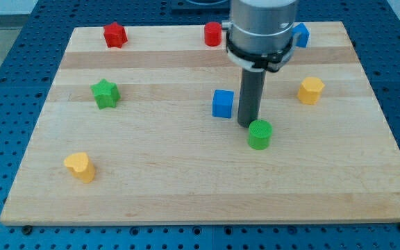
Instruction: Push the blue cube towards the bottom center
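Note:
The blue cube [223, 103] sits on the wooden board [186, 187] a little right of the middle. My tip [247, 125] rests on the board just right of the cube and slightly below it, with a small gap between them. A green cylinder [260, 134] stands right below and to the right of the tip, touching or almost touching it.
A red star [115, 35] and a red cylinder [213, 33] lie along the top edge. A second blue block [301, 35] shows partly behind the arm at the top right. A yellow hexagon block [310, 90] is at the right, a green star [105, 94] at the left, a yellow block [80, 167] at the bottom left.

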You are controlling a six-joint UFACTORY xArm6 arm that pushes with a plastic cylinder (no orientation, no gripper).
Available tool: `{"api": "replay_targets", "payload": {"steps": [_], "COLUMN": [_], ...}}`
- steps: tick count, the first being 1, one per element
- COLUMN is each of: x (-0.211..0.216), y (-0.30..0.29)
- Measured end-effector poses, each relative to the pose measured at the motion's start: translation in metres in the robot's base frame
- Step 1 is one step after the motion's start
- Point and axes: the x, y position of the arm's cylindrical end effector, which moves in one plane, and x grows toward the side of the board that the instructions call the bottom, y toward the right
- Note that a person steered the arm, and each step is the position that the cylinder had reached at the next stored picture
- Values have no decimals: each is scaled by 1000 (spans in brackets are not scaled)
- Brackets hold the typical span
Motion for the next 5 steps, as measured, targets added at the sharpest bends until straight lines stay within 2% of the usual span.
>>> {"api": "replay_targets", "payload": {"steps": [2,5], "x": [-47,-58], "y": [1,-29]}}
